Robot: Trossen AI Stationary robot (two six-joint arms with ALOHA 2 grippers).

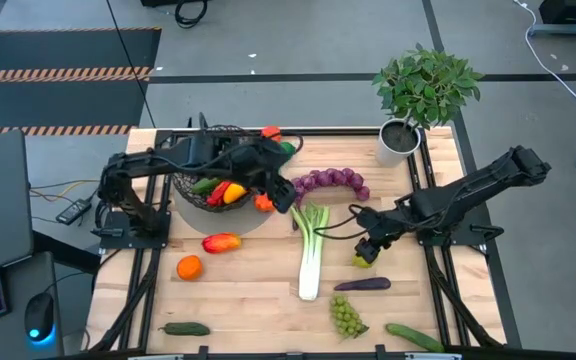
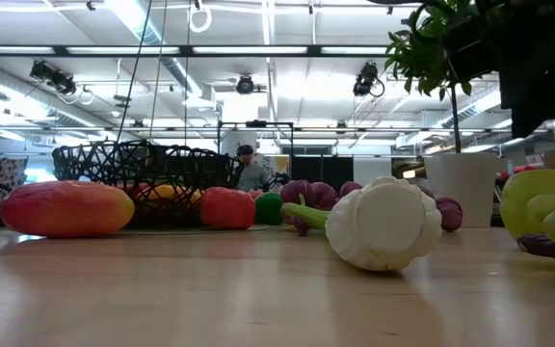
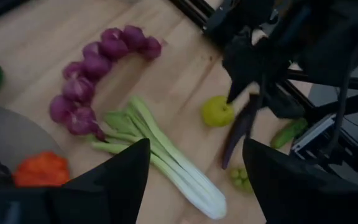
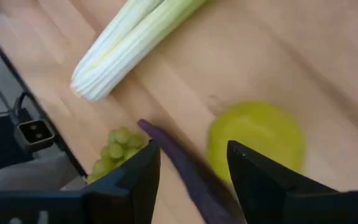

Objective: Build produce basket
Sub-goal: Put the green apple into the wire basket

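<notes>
Closing on the lemon (image 4: 257, 140): right gripper (image 1: 366, 250) hovers above it, fingers part-open, empty.
Left gripper (image 1: 280, 195) beside the basket (image 1: 190, 195), fingers apart, holding nothing.

A: What do the arms look like?
B: Both are matte black, built of chunky jointed links, with black cables looping along them. Each sits on a dark base plate bolted to black rails.
A: And the fingers?
B: The left gripper (image 3: 194, 180) and right gripper (image 4: 191, 180) have broad, flat black fingers tapering to angled tips.
</notes>
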